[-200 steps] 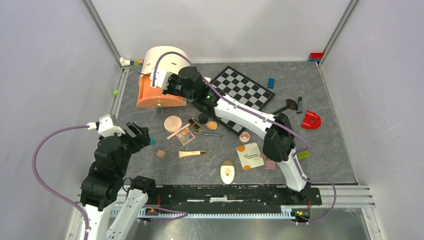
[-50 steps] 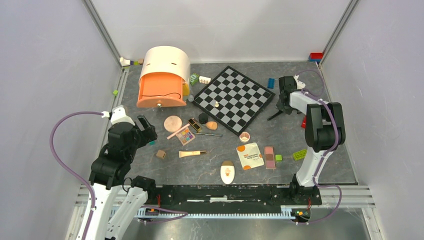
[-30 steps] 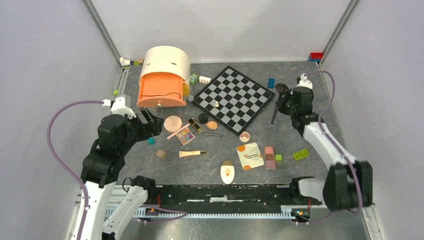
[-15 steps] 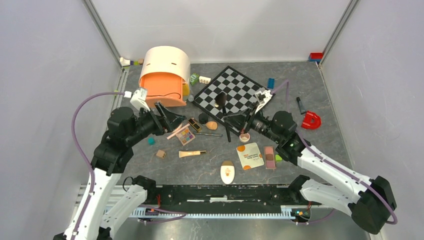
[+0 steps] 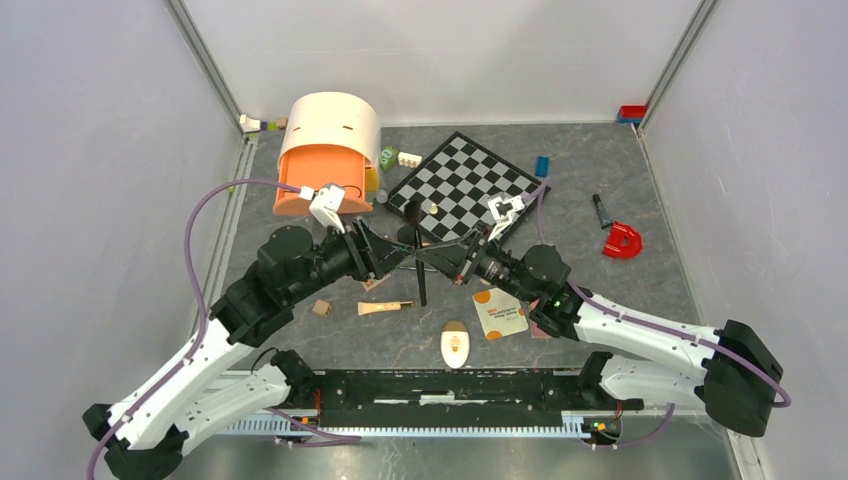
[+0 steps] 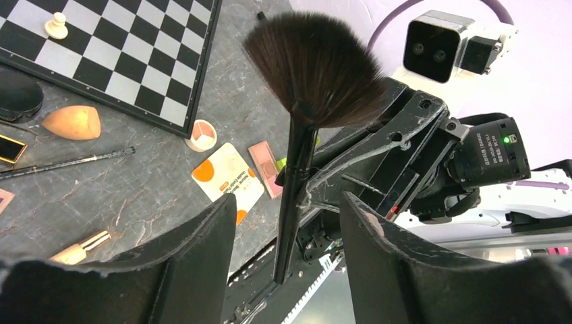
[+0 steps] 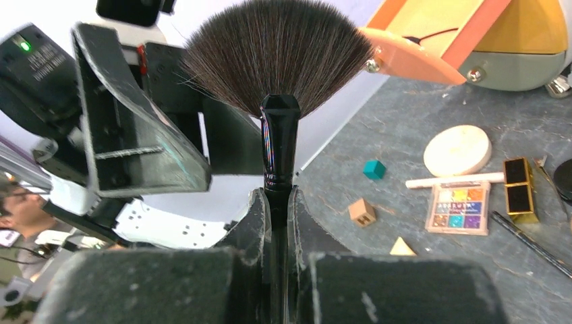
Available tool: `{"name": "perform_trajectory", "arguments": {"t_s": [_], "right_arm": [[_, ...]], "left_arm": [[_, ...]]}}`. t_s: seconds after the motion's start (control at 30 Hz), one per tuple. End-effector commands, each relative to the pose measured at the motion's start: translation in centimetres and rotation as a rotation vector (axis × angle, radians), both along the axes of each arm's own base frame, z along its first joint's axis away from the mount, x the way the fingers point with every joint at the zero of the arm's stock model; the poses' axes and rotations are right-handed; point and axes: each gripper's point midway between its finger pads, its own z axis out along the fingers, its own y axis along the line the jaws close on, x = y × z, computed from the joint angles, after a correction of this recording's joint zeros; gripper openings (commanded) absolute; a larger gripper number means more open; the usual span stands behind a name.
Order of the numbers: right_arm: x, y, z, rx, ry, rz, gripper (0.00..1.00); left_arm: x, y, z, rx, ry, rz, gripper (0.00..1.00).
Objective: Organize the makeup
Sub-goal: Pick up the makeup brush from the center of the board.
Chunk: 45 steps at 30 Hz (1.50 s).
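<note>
Grey marbled bench (image 5: 640, 300) between white walls carries the scattered makeup. Lifted above its middle is a black fan brush (image 5: 417, 255), bristles toward the far side in the top view. The right jaws, reaching in from the right, are closed tight on its handle. The left jaws come from the left and stand apart, with the handle seen between their two fingers in the left wrist view; whether they touch it cannot be told.

On the bench just near of the brush lie a cream tube (image 5: 385, 307) and a cream oval (image 5: 455, 346). A white-orange sachet (image 5: 500, 312) lies to the right, with a pink-brown blush palette (image 6: 268, 169) beside it. A black pencil (image 6: 67, 162), a round peach compact (image 7: 457, 150) and a multicolour eyeshadow palette (image 7: 459, 207) lie under the arms. Farther off sit a chessboard (image 5: 465, 185) and, far left, an orange drawer box (image 5: 325, 150).
</note>
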Motion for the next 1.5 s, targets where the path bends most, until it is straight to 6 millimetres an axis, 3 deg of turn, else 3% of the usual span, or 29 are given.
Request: {"name": "perform_trajectory", "arguments": {"t_s": [0.0,0.3,0.73,0.8,0.83,0.93,1.03,1.23,1.37,1.47], "right_arm": [[0.1,-1.0,3.0,0.178,0.026,-0.039,0.00],[-1.3,0.1,2.8,0.214,0.077,0.041,0.00],[-1.6,-0.1,2.7,0.201,0.064,0.035,0.00],[-1.5,-0.3,2.4,0.170,0.048,0.023,0.07],[-1.4,-0.4,2.2,0.140,0.037,0.014,0.16],[-0.8,-1.2,1.4,0.027,-0.005,-0.048,0.42],[-0.1,-3.2,0.5,-0.081,-0.035,-0.139,0.53],[0.4,-7.6,-1.1,-0.225,-0.073,-0.277,0.58],[-0.1,-9.1,-2.3,-0.304,-0.108,-0.285,0.58],[-0.3,-9.7,-3.2,-0.368,-0.130,-0.283,0.58]], "left_arm": [[1.0,-1.1,2.2,-0.101,-0.054,0.045,0.62],[1.7,-2.4,2.7,-0.115,-0.074,0.050,0.56],[1.7,-3.2,2.2,-0.091,-0.065,0.019,0.14],[2.0,-2.8,2.3,-0.044,-0.080,0.034,0.07],[2.1,-2.4,2.8,-0.017,-0.099,0.044,0.03],[2.8,-0.8,3.8,0.116,-0.167,0.084,0.02],[3.7,1.5,5.0,0.258,-0.233,0.149,0.02],[5.9,6.4,8.0,0.530,-0.433,0.300,0.02],[6.6,7.0,8.6,0.728,-0.602,0.247,0.02],[7.3,6.5,7.8,0.891,-0.720,0.154,0.02]]}}
